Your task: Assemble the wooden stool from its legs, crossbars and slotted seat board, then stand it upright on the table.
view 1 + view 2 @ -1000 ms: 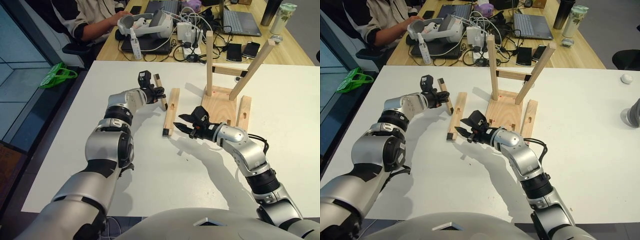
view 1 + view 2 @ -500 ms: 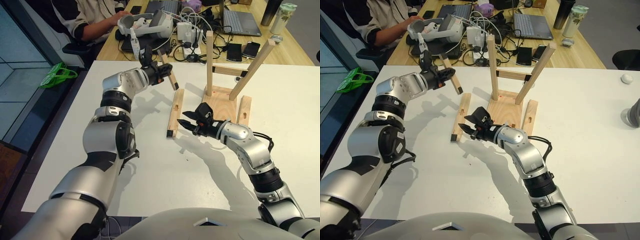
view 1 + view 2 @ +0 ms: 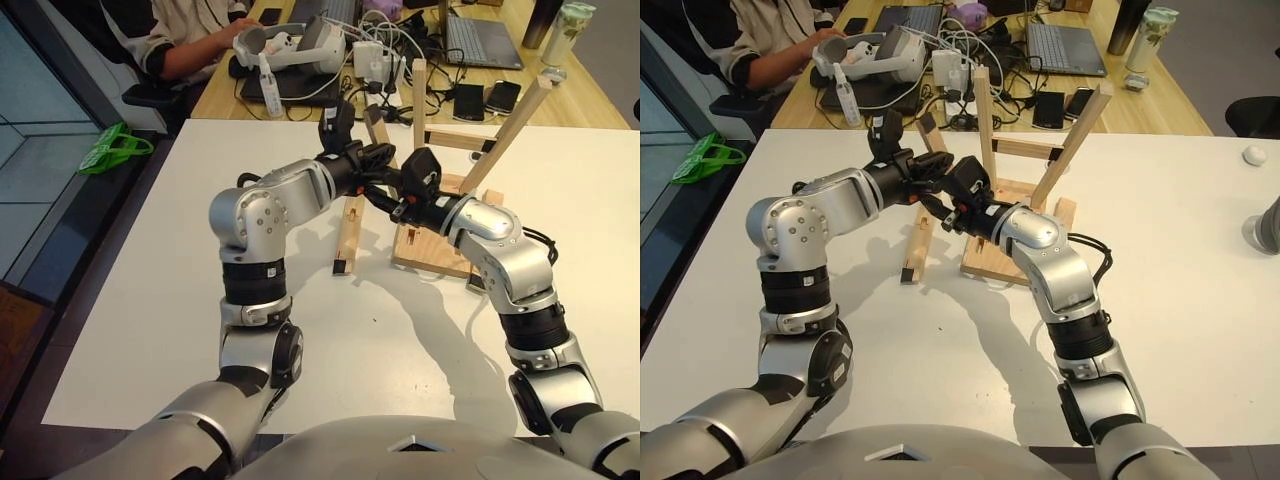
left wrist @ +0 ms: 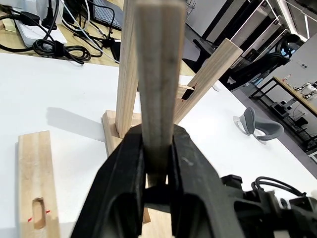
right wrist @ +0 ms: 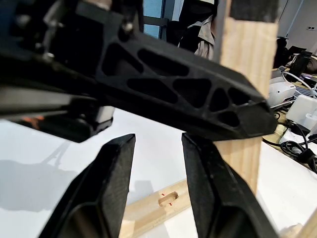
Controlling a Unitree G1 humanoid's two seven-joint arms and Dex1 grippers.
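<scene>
The slotted seat board (image 3: 432, 243) lies on the white table (image 3: 150, 300) with two legs (image 3: 419, 115) (image 3: 512, 128) standing up from it and a crossbar (image 3: 455, 141) between them. My left gripper (image 3: 372, 160) is shut on a wooden crossbar (image 4: 153, 74), held upright just left of the board. My right gripper (image 3: 405, 200) hovers open right beside and below it, its fingers (image 5: 106, 191) empty. A loose slotted leg (image 3: 347, 225) lies flat on the table under both grippers and also appears as the slotted leg in the right wrist view.
A wooden desk (image 3: 230, 90) behind the table carries laptops, cables, a headset (image 3: 300, 40) and a spray bottle (image 3: 266, 75); a person sits there. A grey object (image 3: 1265, 228) lies at the table's right edge. The near table surface is bare.
My left arm swung the crossbar from the table's left side across to the seat board. My right gripper rose from near the loose leg up to meet it.
</scene>
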